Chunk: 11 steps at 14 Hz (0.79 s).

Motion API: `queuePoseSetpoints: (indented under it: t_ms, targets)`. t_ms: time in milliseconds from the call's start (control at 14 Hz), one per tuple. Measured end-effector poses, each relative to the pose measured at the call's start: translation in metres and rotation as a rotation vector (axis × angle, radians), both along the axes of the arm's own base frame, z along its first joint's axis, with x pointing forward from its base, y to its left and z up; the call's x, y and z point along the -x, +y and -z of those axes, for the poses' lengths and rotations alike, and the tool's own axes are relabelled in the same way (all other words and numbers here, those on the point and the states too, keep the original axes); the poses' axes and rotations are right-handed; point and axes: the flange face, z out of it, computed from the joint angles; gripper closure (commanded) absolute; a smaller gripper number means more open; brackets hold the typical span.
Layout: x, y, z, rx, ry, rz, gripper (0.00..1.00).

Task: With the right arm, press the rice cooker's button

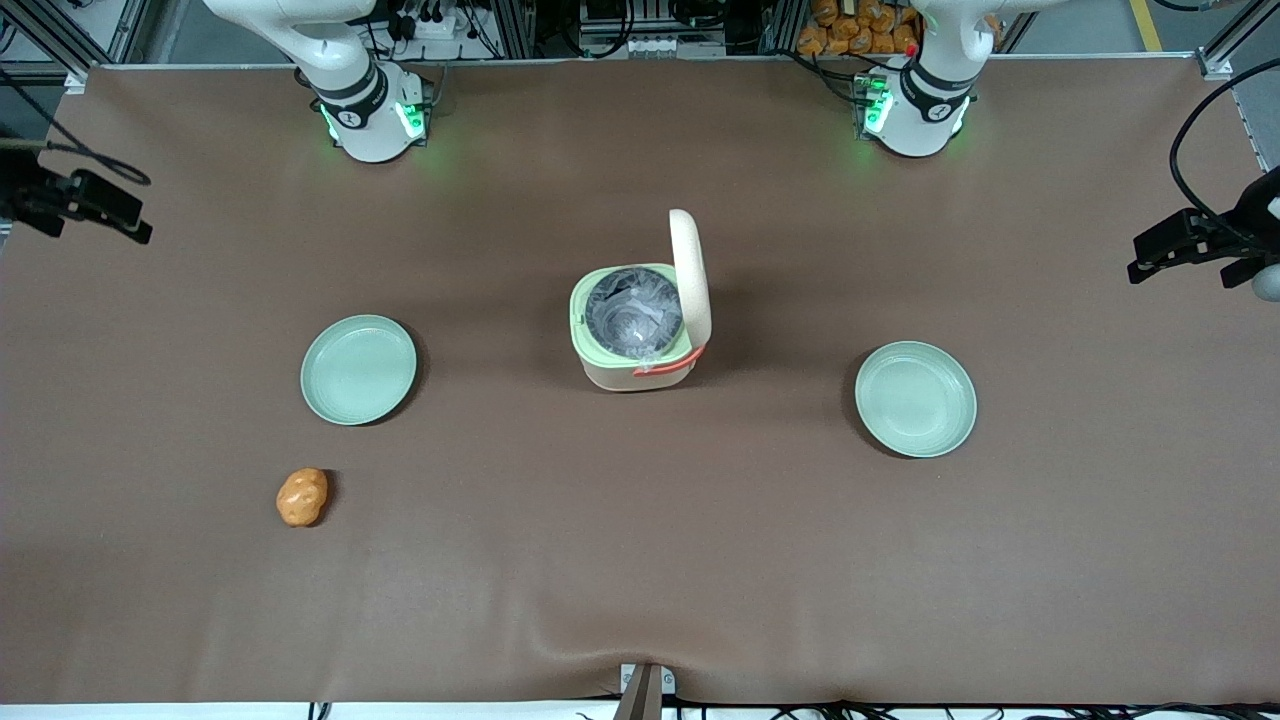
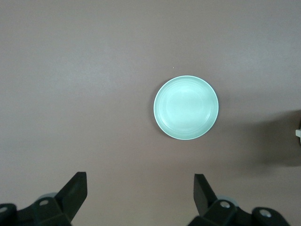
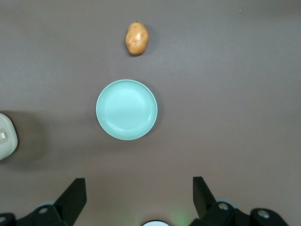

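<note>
The rice cooker (image 1: pixel 640 335) stands mid-table, cream with a pale green rim and a coral-red handle on the side facing the front camera. Its lid stands upright and open, and the dark inner pot shows. A sliver of its cream body shows in the right wrist view (image 3: pixel 5 141). The right arm's black gripper (image 1: pixel 120 215) hangs high at the working arm's end of the table, well away from the cooker. In its wrist view the gripper (image 3: pixel 138 188) is open wide and empty, looking down on the table from above.
A pale green plate (image 1: pixel 358 369) (image 3: pixel 126 109) lies between the gripper and the cooker. An orange-brown potato (image 1: pixel 302 497) (image 3: pixel 137 38) lies nearer the front camera than that plate. A second green plate (image 1: pixel 915 398) (image 2: pixel 186 107) lies toward the parked arm's end.
</note>
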Motion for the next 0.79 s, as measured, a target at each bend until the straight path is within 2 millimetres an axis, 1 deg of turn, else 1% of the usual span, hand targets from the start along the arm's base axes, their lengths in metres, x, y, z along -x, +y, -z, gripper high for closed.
queuePoseSetpoints:
  t_ms: [214,571,786]
  targets:
    - [0.009,-0.001,-0.01,-0.001,-0.021,0.002,0.0]
    - [0.011,-0.003,-0.037,0.002,-0.076,0.008,0.0]
    - [0.012,-0.007,-0.041,0.002,-0.085,0.015,0.0]
